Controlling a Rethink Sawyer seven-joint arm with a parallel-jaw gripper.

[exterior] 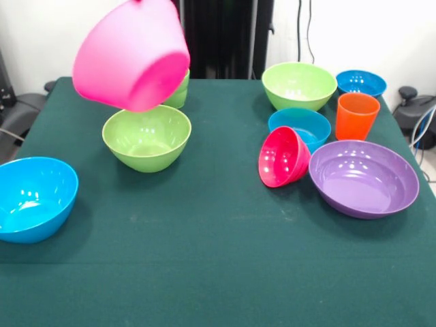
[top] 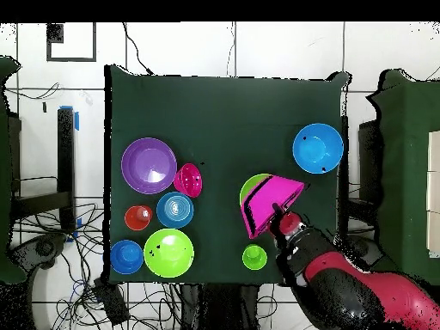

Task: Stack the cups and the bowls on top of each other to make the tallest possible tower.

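Tilting glossy and mouth-down beneath the jaws, held in the grip, big pink bowl (exterior: 131, 56) hanging over a lime green bowl (exterior: 147, 137) on the dark green tabletop (exterior: 204, 259).

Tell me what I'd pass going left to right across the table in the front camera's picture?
Blue bowl → big pink bowl, held tilted in the air → lime green bowl → small red-pink bowl on its side → wide purple bowl. The bowls and orange cup behind those last two overlap, so I skip them.
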